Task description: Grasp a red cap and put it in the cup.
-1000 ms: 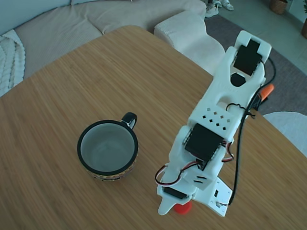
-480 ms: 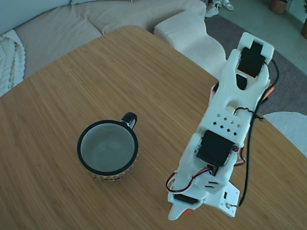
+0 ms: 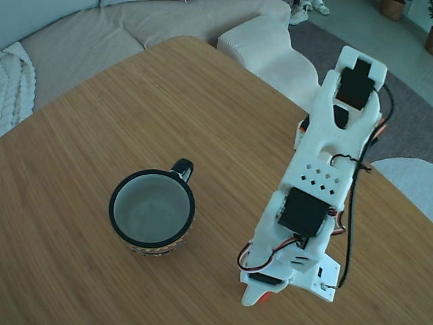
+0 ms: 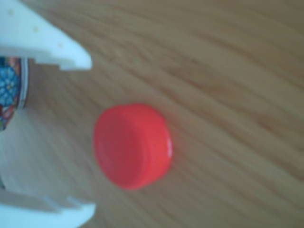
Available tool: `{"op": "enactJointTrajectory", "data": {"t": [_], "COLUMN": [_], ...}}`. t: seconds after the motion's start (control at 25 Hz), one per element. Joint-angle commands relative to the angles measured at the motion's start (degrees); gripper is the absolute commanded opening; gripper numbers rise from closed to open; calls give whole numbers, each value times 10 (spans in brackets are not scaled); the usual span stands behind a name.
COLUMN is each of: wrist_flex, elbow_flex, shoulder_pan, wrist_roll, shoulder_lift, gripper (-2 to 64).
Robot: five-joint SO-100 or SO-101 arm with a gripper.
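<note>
While you look at the fixed view, start at the left: the cup [image 3: 152, 213] stands upright on the wooden table [image 3: 122, 115], mouth up and empty, with its black handle at about one o'clock on the rim. Beyond the table's far edge, from ten to twelve o'clock, you see a beige sofa [image 3: 101, 34].

Moving right, the white arm [image 3: 318, 183] stretches down from about two o'clock toward the table's near edge, and your gripper [image 3: 260, 296] sits at roughly four o'clock from the cup, well apart from it. Only a thin sliver of the red cap [image 3: 266, 297] peeks out beneath the gripper here, so its exact position under the white fingers is hard to judge from this camera.

In the other view, the picture is blurred but clearer on this point. At the left edge you see a strip of the cup's [image 4: 9, 92] patterned band at nine o'clock. Two white fingertips [image 4: 57, 47] enter from the left, spread wide, one high and one low. The red cap [image 4: 133, 145] lies flat on the wood just right of the gap between them, touched by neither.
</note>
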Motion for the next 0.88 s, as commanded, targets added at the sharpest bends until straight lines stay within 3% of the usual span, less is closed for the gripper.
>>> {"op": "enactJointTrajectory", "data": {"t": [0.0,0.84], "wrist_flex": [1,25], "elbow_flex": [-4,-4], "shoulder_pan": [4,-14], "wrist_roll": [1,6], "shoulder_lift": [11,10], "gripper": [335,335]}}
